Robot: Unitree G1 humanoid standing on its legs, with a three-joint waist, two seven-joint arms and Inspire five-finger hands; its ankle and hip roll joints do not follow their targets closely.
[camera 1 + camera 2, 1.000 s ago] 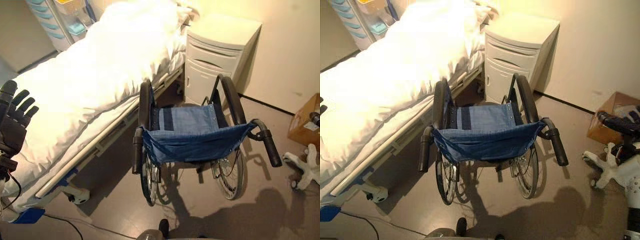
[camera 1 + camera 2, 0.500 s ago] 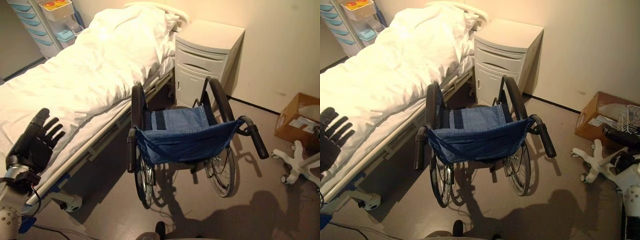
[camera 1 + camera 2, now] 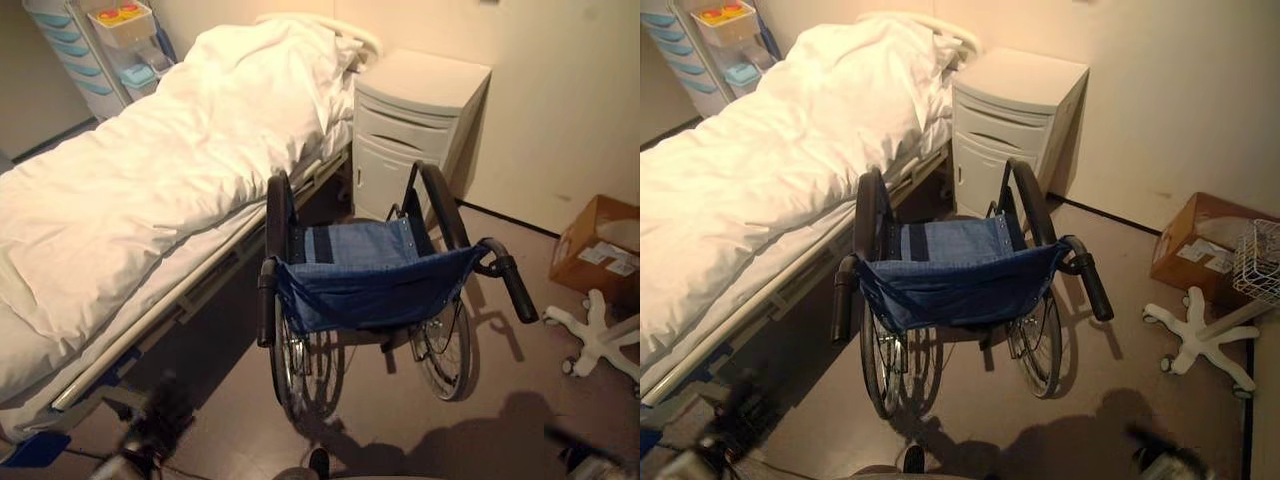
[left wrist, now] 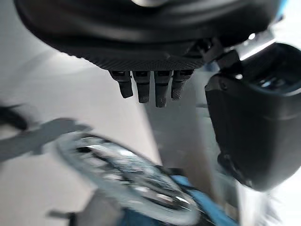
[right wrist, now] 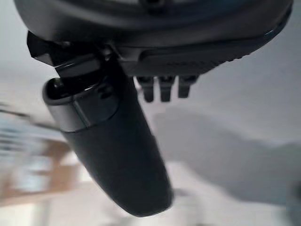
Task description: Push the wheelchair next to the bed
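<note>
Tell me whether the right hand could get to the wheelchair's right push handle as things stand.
Probably yes. The right push handle juts back toward the robot with bare floor around it, nothing blocking. The right hand hangs off the wheelchair, holding nothing, so it would need a reach forward.

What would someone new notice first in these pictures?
The wheelchair, with its blue sling seat and dark push handles, stands mid-floor right beside the bed, its back toward the camera. The bed's bulky white duvet takes up the left side, and a white cabinet sits against the wall just past the wheelchair. Neither hand holds anything.
</note>
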